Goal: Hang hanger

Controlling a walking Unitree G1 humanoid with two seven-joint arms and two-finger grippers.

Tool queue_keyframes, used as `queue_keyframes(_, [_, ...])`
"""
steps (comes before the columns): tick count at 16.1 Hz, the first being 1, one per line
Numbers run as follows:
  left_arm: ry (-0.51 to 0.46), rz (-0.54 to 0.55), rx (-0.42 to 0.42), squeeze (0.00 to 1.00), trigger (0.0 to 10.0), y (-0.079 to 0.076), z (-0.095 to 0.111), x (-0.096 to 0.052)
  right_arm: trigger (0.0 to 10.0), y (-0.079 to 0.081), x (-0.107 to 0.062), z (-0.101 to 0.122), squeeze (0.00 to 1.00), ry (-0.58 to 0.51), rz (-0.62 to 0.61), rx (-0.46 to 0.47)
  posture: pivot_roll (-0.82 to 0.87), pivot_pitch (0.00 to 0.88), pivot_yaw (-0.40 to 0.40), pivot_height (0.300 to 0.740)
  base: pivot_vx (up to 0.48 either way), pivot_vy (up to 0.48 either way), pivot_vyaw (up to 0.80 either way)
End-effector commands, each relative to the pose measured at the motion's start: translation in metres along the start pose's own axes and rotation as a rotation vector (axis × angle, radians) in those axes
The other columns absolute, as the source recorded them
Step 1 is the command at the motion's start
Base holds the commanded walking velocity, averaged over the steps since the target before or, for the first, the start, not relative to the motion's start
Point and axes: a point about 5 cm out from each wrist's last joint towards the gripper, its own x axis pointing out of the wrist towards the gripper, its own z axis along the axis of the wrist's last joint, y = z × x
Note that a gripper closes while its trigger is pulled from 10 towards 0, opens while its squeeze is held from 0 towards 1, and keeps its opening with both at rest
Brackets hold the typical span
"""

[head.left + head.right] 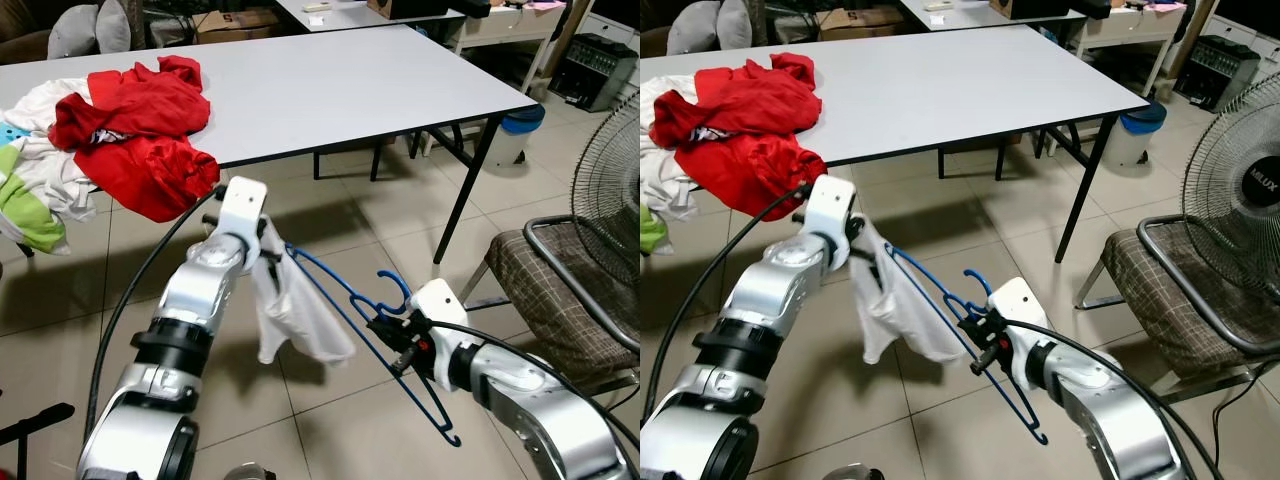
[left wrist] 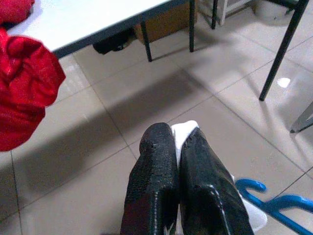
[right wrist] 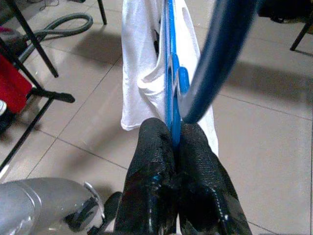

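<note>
Risk-wise, the white shirt (image 1: pixel 290 310) could slip out of the left gripper, held mid-air over the floor near the tabletop (image 1: pixel 350 80): left gripper (image 2: pixel 177 147) only pinches cloth, right gripper (image 3: pixel 171 137) clamps the hanger.

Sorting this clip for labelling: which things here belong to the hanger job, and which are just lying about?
In the job:
blue hanger
white garment
left end effector
right end effector

Lying about:
red clothes
table
chair
fan
</note>
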Motion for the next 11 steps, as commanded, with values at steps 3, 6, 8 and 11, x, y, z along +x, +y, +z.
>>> queue_keyframes(3, [-0.037,-0.017,-0.030,0.00,10.0,-0.001,0.011,0.000,10.0,-0.001,0.008,0.001,0.00,0.016,-0.033,-0.024,-0.05,0.000,0.047,0.740,0.000,0.000,0.00])
queue_keyframes(6, [-0.048,-0.043,-0.054,0.00,10.0,-0.003,0.016,-0.002,10.0,-0.003,0.013,0.002,0.00,0.017,-0.057,-0.021,-0.04,0.000,0.047,0.740,0.000,0.000,0.00])
queue_keyframes(8, [-0.043,-0.040,-0.051,0.00,10.0,-0.001,0.015,-0.001,10.0,-0.003,0.014,0.003,0.00,0.015,-0.058,-0.024,-0.04,0.000,0.051,0.740,0.000,0.000,0.00])
queue_keyframes(11, [-0.046,-0.052,-0.050,0.00,10.0,-0.002,0.018,-0.002,10.0,-0.005,0.019,0.003,0.00,0.014,-0.047,-0.029,-0.04,0.000,0.056,0.740,0.000,0.000,0.00])
